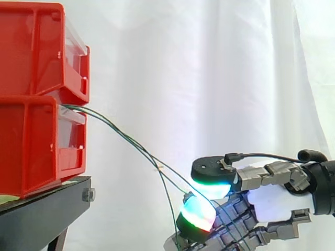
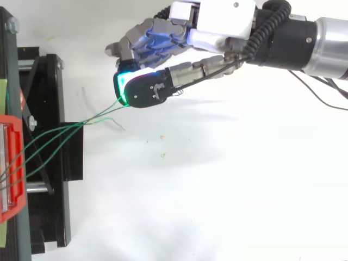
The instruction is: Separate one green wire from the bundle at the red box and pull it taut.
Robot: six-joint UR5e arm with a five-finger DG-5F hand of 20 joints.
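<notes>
A bundle of thin green wires (image 1: 121, 134) comes out between the two stacked red boxes (image 1: 31, 146) and slopes down to the right toward my hand (image 1: 272, 201). From above, the wires (image 2: 54, 140) fan out of the red box (image 2: 12, 163), meet near the stand's edge, and two strands run on to my glowing fingertips (image 2: 126, 87). The hand (image 2: 217, 22) is partly open, pinching the wire between the thumb pad (image 1: 212, 187) and a finger pad (image 1: 198, 215). The pinched strand looks nearly straight. Another strand (image 1: 168, 206) hangs slack beside the fingers.
The red boxes sit on a black stand (image 1: 47, 209) at the left, which from above is a black frame (image 2: 54, 163). A white curtain hangs behind. White floor with small specks (image 2: 162, 155) lies below the hand.
</notes>
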